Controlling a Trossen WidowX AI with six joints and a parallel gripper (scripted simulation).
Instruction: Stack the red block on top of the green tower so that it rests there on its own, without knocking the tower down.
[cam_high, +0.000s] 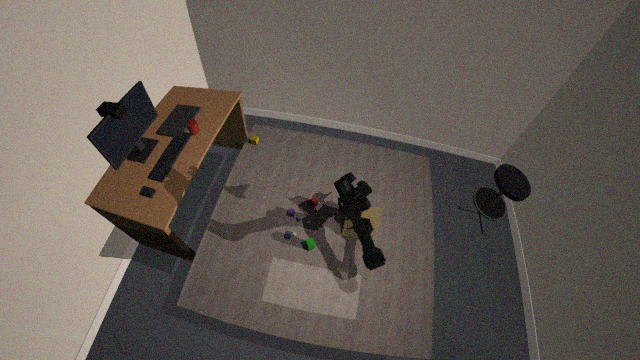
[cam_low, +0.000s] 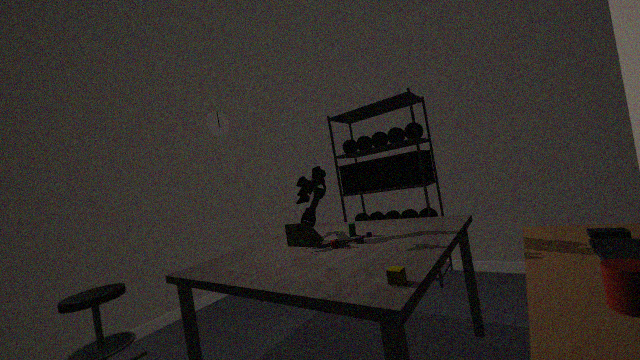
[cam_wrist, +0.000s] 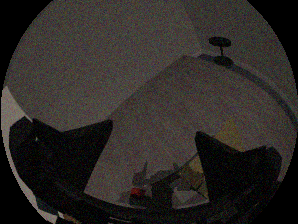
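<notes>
I have the black parallel-jaw gripper (cam_high: 347, 184) spread fully wide and empty, raised above the small red block (cam_high: 314, 201) to line up a grasp, the bright green tower (cam_high: 310, 244) safely apart.

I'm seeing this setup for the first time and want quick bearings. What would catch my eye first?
The black robot arm rises near the middle of the grey table, its gripper open and empty. Small coloured blocks dot the table beside it: the red block close to the arm, the green tower nearer the pale patch, and a yellow block far off at a corner. A wooden desk stands alongside.
</notes>
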